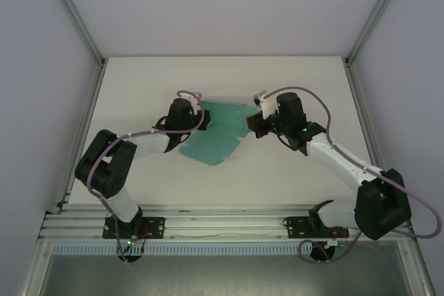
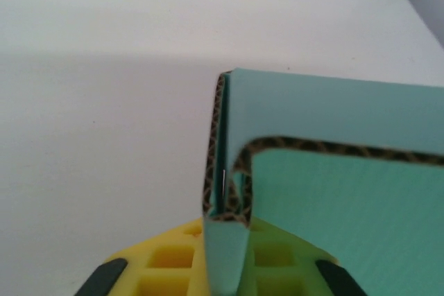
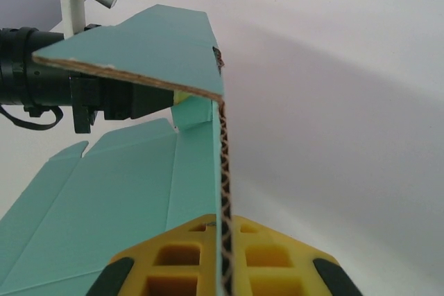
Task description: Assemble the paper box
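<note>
The paper box (image 1: 216,135) is a teal-green corrugated card sheet, partly folded, in the middle of the white table (image 1: 139,81). My left gripper (image 1: 199,120) is at its left side and my right gripper (image 1: 254,125) at its right side. In the left wrist view a folded double wall of the paper box (image 2: 347,192) stands upright between the yellow fingers (image 2: 163,258); the left gripper (image 2: 225,244) is shut on it. In the right wrist view an upright flap of the paper box (image 3: 125,199) runs edge-on between the yellow fingers (image 3: 277,254), with the right gripper (image 3: 225,244) shut on it.
Grey walls and aluminium frame posts (image 1: 76,25) enclose the table on the left, right and back. The mounting rail (image 1: 222,221) with both arm bases runs along the near edge. The left arm's black wrist (image 3: 41,74) shows beyond the raised flap.
</note>
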